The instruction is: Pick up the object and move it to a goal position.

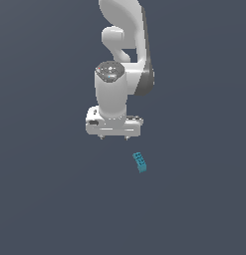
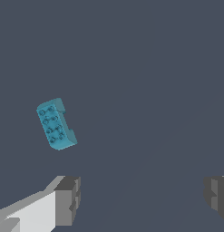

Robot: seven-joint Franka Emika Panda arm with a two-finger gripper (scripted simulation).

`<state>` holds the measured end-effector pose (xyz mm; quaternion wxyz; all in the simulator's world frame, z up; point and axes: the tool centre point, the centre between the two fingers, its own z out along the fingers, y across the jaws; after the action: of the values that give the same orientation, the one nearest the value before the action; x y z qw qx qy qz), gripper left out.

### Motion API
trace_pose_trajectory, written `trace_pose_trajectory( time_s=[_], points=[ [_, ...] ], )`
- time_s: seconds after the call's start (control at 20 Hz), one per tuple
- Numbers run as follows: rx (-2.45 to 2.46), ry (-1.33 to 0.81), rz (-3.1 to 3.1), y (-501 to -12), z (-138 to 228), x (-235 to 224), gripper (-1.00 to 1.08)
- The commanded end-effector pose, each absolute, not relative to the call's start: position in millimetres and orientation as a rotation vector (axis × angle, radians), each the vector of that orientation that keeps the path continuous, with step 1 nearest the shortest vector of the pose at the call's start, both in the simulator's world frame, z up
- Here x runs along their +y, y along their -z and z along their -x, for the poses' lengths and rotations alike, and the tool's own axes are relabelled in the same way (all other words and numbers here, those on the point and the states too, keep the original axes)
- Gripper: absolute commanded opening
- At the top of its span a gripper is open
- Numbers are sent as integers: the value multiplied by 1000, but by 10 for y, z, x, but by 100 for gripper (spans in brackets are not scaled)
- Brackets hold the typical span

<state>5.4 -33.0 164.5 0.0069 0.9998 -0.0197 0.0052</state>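
The object is a small teal-blue oblong block [image 1: 140, 162] with dark dots on its upper face, lying on the dark grey floor. In the exterior view it lies a little below and to the right of my white gripper [image 1: 113, 137], apart from it. The gripper points down, open and empty, its short fingertips spread wide. In the wrist view the block [image 2: 56, 123] lies tilted, beyond one grey finger pad [image 2: 67, 199]; the other pad [image 2: 217, 196] is far across. Nothing is between the pads.
The white arm [image 1: 125, 55] rises behind the gripper in the exterior view. The floor [image 1: 45, 199] is a plain dark grey surface with no other objects in view. No goal marker shows.
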Motion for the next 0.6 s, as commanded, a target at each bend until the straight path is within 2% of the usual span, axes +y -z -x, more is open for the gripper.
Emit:
trace_pose_trajectory(
  time_s=[0.0, 0.55],
  points=[
    [-62, -16, -3127, -1645, -54, -330, 100],
    [13, -19, -3119, -1597, -74, -327, 100]
  ],
)
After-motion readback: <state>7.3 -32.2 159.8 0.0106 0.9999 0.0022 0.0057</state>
